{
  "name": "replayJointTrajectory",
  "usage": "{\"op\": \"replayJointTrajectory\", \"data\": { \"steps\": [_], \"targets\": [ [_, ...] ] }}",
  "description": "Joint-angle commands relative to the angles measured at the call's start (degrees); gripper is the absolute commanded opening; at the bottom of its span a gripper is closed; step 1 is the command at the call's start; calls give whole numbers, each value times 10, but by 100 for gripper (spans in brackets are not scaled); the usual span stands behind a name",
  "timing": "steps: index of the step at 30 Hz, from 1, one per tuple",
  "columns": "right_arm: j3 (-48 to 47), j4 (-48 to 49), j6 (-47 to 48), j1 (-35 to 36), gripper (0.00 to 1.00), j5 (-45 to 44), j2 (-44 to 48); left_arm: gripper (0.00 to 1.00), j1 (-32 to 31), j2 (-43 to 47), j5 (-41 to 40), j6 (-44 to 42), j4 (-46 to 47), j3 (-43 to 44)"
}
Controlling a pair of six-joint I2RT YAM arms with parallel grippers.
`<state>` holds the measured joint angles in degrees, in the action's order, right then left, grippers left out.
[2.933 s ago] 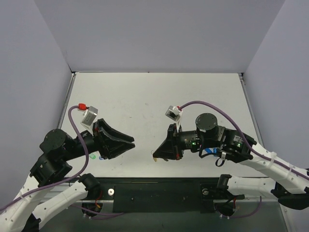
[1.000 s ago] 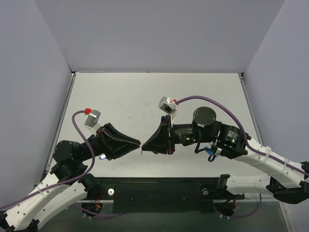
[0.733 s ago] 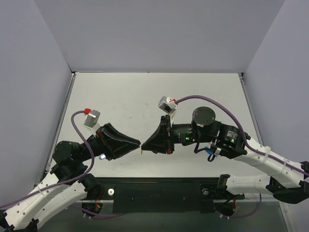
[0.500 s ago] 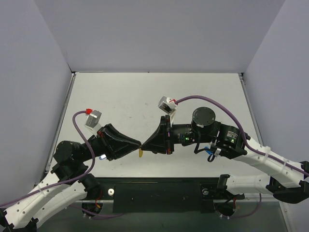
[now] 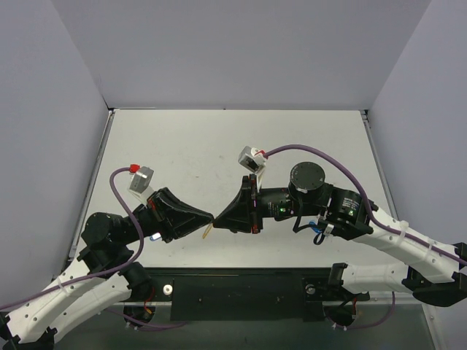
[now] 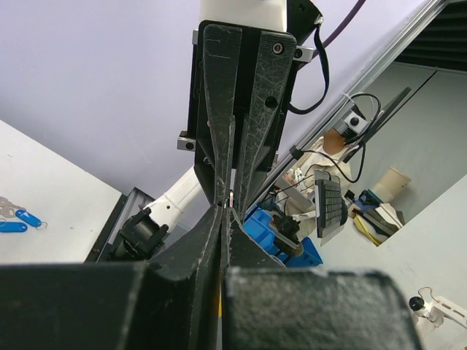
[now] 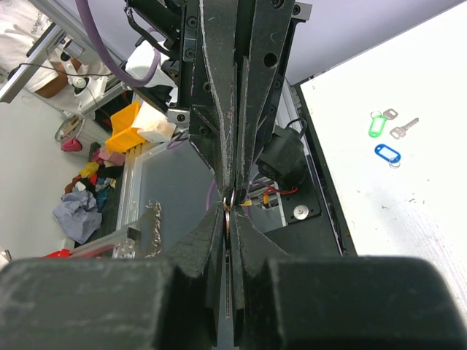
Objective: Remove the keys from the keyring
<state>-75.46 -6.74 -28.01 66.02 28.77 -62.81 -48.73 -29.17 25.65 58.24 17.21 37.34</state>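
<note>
Meeting tip to tip over the near part of the white table (image 5: 219, 138), your two grippers form a pair of black wedges, nose to nose. Both have matte, scuffed plastic fingers that taper to thin blades.

The right gripper (image 5: 218, 217) is pressed flat shut, and the keyring (image 7: 228, 197), a fine wire loop, is caught at its tips. The left gripper (image 5: 211, 216) is drawn in to a hairline slit at that same spot. You can't tell whether it actually bites the ring.

The small oval yellow tag (image 5: 207, 232) hangs tilted just below the tips, clear of the table. The key itself is too small to pick out.

A glossy green tag (image 7: 376, 125) and a blue tag (image 7: 387, 153) lie flat, well apart from the grippers.
</note>
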Motion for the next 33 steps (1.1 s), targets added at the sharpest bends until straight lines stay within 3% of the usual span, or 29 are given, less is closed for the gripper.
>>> {"op": "replayJointTrajectory", "data": {
  "steps": [1, 4, 10, 21, 33],
  "targets": [
    [-25, 34, 1, 8, 0, 10, -6, 7, -8, -9, -7, -10, 12, 14],
    [-27, 31, 1, 8, 0, 15, -8, 0, -11, -12, -8, -15, 0, 19],
    [-37, 16, 5, 10, 0, 22, -14, 0, -18, -12, -4, -34, -41, 40],
    [-70, -65, 21, 11, 0, 47, -27, 0, -19, -29, 53, -109, -241, 118],
    [-101, -106, 23, 12, 0, 104, -42, 0, -19, -69, 134, -143, -294, 166]
  ]
}}
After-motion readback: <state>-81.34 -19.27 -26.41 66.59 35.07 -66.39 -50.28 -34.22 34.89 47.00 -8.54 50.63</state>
